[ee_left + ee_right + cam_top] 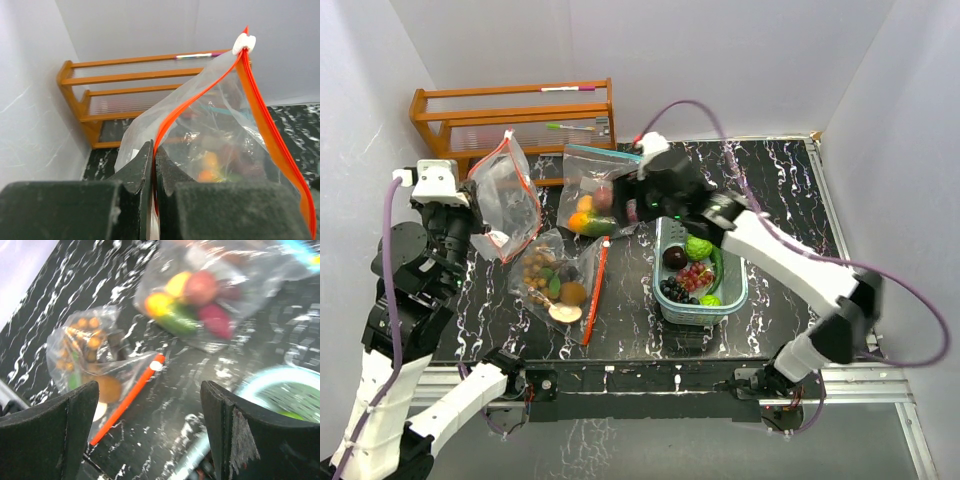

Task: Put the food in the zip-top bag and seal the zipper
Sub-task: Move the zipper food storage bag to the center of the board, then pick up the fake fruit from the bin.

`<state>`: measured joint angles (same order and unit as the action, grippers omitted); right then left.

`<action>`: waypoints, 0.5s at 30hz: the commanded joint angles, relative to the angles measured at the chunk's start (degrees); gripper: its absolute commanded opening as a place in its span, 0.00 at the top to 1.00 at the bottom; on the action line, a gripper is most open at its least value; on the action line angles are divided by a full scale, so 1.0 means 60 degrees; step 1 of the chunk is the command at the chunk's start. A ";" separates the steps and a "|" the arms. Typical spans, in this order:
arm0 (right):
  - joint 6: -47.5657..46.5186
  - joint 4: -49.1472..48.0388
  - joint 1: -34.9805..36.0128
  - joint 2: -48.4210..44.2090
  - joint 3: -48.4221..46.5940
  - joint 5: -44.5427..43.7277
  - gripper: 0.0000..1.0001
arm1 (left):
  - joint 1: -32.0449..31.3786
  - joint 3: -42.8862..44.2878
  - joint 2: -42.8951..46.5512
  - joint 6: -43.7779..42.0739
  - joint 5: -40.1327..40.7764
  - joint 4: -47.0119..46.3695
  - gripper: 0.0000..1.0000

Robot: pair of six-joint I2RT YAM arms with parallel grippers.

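Clear zip-top bag (507,200), red zipper, well left of basket (742,275), rim pinched by left gripper (154,152); right gripper (150,410) spread wide beside basket; green, red, purple food (688,268) inside basket

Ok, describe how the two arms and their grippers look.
The left arm and right arm are white-shelled links with black joints, a purple cable looping along each and a white camera block at the wrist. The left gripper and right gripper have dark, matte, wedge-shaped fingers; the right one's are scuffed pale.
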<state>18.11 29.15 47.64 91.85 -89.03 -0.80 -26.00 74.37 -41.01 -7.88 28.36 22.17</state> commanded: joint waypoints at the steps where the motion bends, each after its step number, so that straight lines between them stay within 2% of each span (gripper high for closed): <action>1: 0.0305 0.2006 -0.0388 -0.1778 0.0398 -0.2572 0.14 | 0.0028 0.0625 -0.0105 0.1068 -0.1407 0.0214 1.00; 5: 0.0729 0.2824 -0.0822 -0.2546 0.1216 -0.2564 0.14 | 0.0037 0.0662 -0.0389 0.2342 -0.3252 0.0037 1.00; 9: 0.0939 0.3014 -0.0982 -0.2863 0.2063 -0.2346 0.14 | 0.0025 0.0001 -0.0635 0.3654 -0.5159 -0.0453 1.00; 15: 0.1438 0.3055 -0.1426 -0.2682 0.3113 -0.2813 0.13 | 0.0030 -0.1740 -0.0880 0.4891 -0.6264 -0.1179 1.00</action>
<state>23.73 48.27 41.28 76.64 -72.03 -13.87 -26.00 67.81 -45.54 15.44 -2.50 18.41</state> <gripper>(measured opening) 0.865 0.010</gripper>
